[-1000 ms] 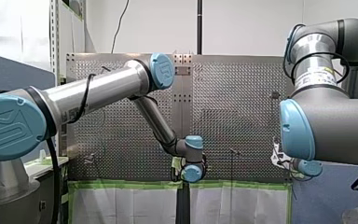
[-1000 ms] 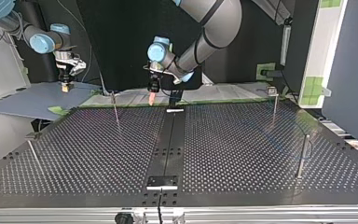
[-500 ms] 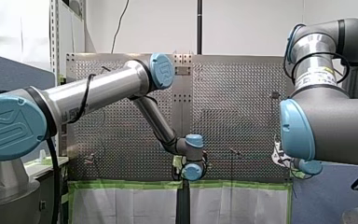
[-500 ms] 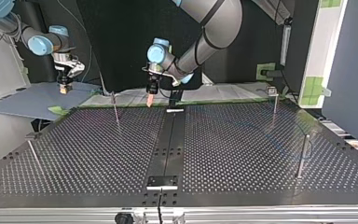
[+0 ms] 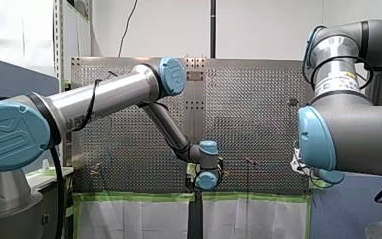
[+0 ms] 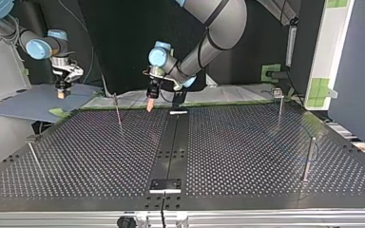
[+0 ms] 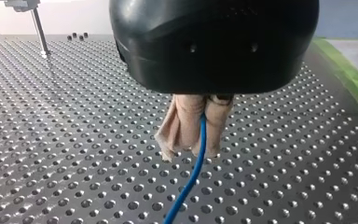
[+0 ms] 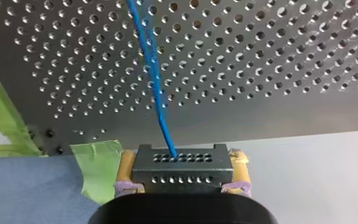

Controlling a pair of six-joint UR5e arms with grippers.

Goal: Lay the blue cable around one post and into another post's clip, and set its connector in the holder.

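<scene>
Closest in, your left gripper point(image 7: 191, 149) has its beige pads pinched shut on the blue cable point(image 7: 186, 191), just above the perforated table point(image 7: 74, 140). The strand is thin and the pads look soft, so a sideways pull could let it creep through the grip.

Further out, your right gripper point(image 8: 182, 158) is clamped on the black connector point(image 8: 182, 172), off the table's edge beside a strip of green tape point(image 8: 95, 168). The cable leaves the connector's face fairly straight. If the arms draw apart, the strain lands there and could twist the connector between the pads.

Farthest, past the thin post point(image 6: 118, 110) near your left gripper, the cable's run across the table is too faint in the top view to judge. It may snag or slip off a post.
</scene>
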